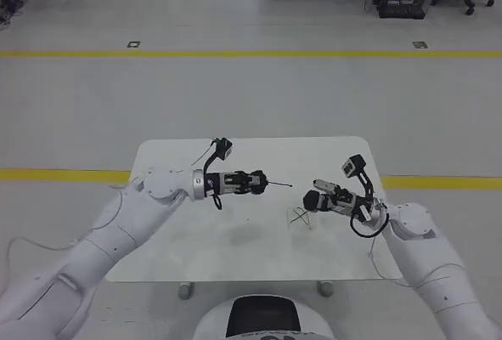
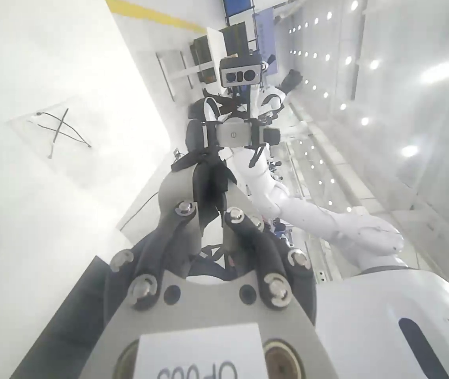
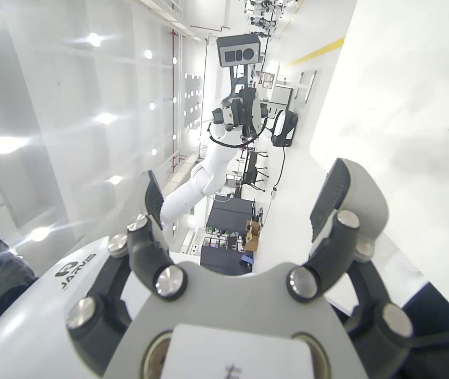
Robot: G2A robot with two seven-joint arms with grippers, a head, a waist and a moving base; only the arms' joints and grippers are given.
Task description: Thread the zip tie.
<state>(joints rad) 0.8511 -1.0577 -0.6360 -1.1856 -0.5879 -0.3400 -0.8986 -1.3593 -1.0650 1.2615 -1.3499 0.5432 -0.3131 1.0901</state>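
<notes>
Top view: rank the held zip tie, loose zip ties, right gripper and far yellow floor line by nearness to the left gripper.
1. The held zip tie, in the left gripper itself.
2. The loose zip ties on the table and the right gripper beside them: too close to call.
3. The far yellow floor line, beyond the table.

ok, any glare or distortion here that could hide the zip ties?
Top view: even light; zip tie in the left gripper thin but plain against the table. Left wrist view: table washed out by glare, loose zip ties visible; edges bend, fisheye. Right wrist view: ceiling lights throw starburst flares; table glares white beyond the open right gripper.
</notes>
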